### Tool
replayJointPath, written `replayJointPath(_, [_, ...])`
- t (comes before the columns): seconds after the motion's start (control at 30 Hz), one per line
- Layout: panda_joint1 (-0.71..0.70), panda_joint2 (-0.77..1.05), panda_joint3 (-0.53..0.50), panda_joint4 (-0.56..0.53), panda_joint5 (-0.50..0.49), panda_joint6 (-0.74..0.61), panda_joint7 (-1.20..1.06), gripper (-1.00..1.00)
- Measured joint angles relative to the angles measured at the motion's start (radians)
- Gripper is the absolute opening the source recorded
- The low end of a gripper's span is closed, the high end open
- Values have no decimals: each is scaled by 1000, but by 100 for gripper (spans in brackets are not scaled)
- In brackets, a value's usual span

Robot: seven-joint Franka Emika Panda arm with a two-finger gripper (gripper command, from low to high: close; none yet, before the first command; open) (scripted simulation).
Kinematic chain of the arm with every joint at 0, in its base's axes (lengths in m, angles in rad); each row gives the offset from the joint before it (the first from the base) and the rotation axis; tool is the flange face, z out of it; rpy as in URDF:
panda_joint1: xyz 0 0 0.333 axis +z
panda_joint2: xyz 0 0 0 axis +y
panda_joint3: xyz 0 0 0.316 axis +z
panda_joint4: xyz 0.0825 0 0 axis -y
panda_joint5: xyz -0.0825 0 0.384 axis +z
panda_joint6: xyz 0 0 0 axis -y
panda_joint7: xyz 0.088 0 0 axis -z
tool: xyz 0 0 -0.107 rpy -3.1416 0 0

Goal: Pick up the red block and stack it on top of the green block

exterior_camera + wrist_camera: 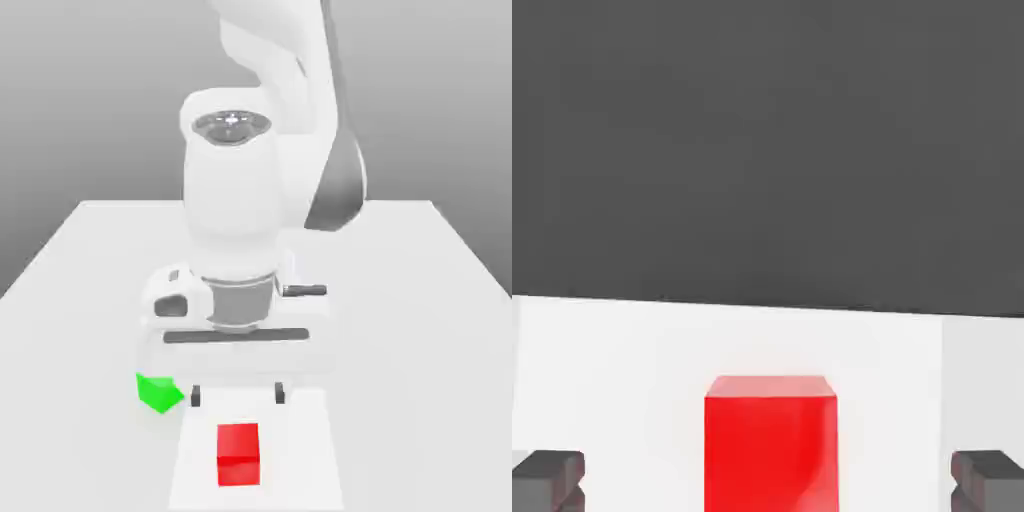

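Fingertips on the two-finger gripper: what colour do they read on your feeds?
Dark grey to black; best seen in the hand view, where both fingertips show.

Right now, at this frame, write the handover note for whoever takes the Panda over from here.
Gripper: open and empty, its two fingers standing apart; in the exterior view they appear just beyond the red block.
Red block: on the white patch, not gripped.
Green block: toward the exterior view's left, beside the hand, partly hidden by it; nothing seen on its visible part.
Done: jaws are open; no pick or stack made.
Left: line up over the red block, grip it, lift it, set it on the green block, release and back away.
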Motion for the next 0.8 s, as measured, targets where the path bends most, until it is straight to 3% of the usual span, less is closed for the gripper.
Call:
replayJointPath(0.13, [-12, 145, 15, 17, 18, 119, -14, 0])
replayJointPath(0.17, [-12, 165, 16, 20, 22, 136, -17, -100])
replayJointPath(0.4, [-13, 162, 17, 20, 19, 133, -15, -100])
replayJointPath(0.57, [-4, 3, 3, -5, -2, -1, 0, -100])
replayJointPath(0.8, [-152, -249, -86, -201, -50, -57, 5, -100])
